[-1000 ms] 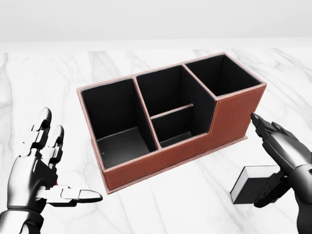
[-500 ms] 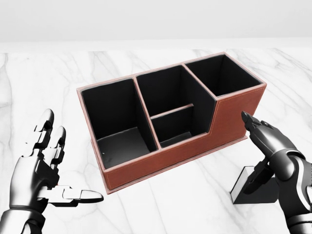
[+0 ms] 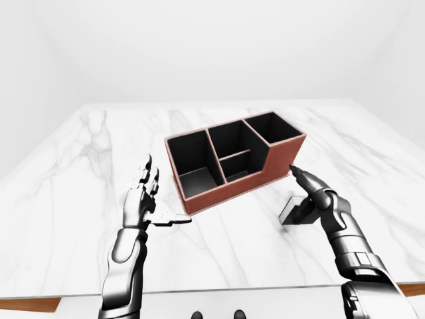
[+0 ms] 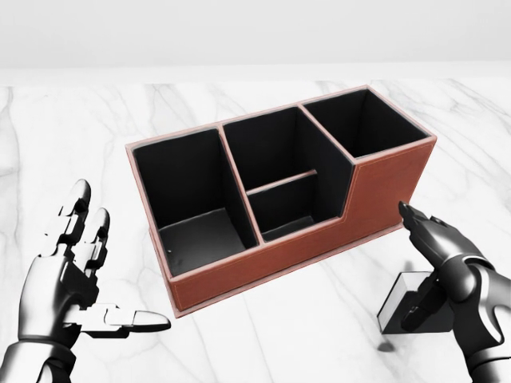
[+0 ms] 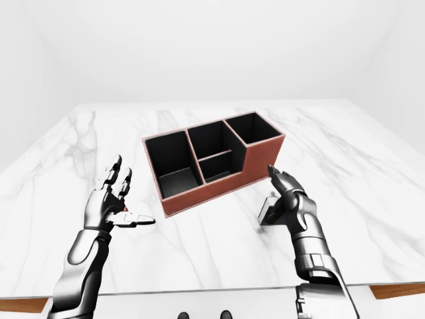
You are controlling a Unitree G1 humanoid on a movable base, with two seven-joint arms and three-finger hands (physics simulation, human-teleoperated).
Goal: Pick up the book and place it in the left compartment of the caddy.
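Observation:
The book (image 4: 397,309), a small block with a black cover and white page edge, sits on the marble table (image 4: 319,319) at the lower right of the head view, below the caddy's right end. My right hand (image 4: 435,267) is open over it: the forefinger points up-left toward the caddy, and the lower fingers (image 4: 421,307) lie against the book's right side. The red-brown caddy (image 4: 383,191) with black insides stands at an angle in the middle; its left compartment (image 4: 188,191) holds nothing. My left hand (image 4: 112,267) is open and empty, left of the caddy.
The caddy also has a split middle section (image 4: 279,179) and a taller right compartment (image 4: 363,124). The table's near edge (image 3: 219,289) runs along the bottom of the left-eye view. White walls lie beyond the table.
My right hand has moved left and down from beside the book to over it, its lower fingers now against the book. The left hand and the caddy have hardly moved.

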